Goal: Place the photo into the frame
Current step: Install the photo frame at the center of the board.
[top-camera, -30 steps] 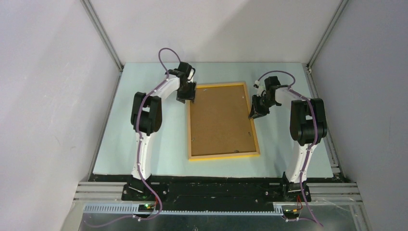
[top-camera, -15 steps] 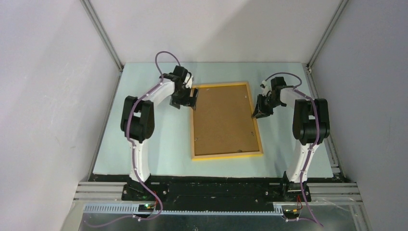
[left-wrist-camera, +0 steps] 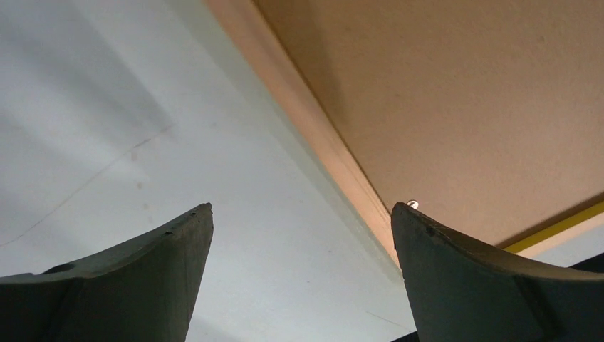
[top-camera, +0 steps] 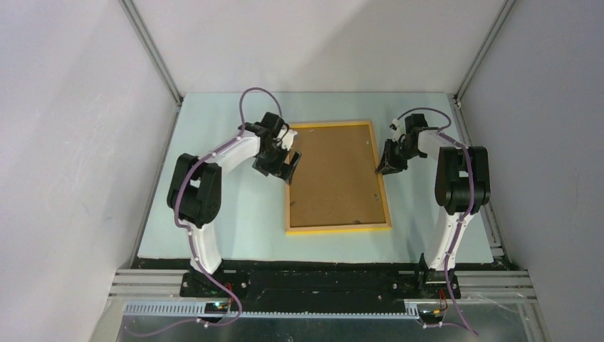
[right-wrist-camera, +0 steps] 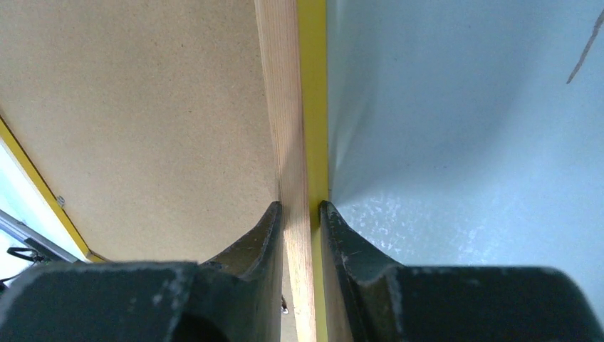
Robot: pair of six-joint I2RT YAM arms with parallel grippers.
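Observation:
The frame [top-camera: 337, 229] lies back up on the table, with yellow-orange edges, and the brown backing board [top-camera: 335, 174] fills it. The photo is hidden. My right gripper [top-camera: 385, 167] is shut on the frame's right rail [right-wrist-camera: 293, 128], one finger on each side of the wood. My left gripper [top-camera: 288, 166] is open and empty over the frame's left edge [left-wrist-camera: 313, 135]. One of its fingers [left-wrist-camera: 456, 278] is above the rail and the other is over the bare table [left-wrist-camera: 107, 142].
The pale blue-green table top [top-camera: 214, 214] ends at a black front strip [top-camera: 313, 265]. Grey walls and aluminium posts [top-camera: 153, 53] close in the sides and back. Small metal tabs [left-wrist-camera: 412, 204] hold the backing board.
The frame has slid slightly right with my right gripper. My left gripper has let go of the frame's top left corner and moved down along the left edge, now open.

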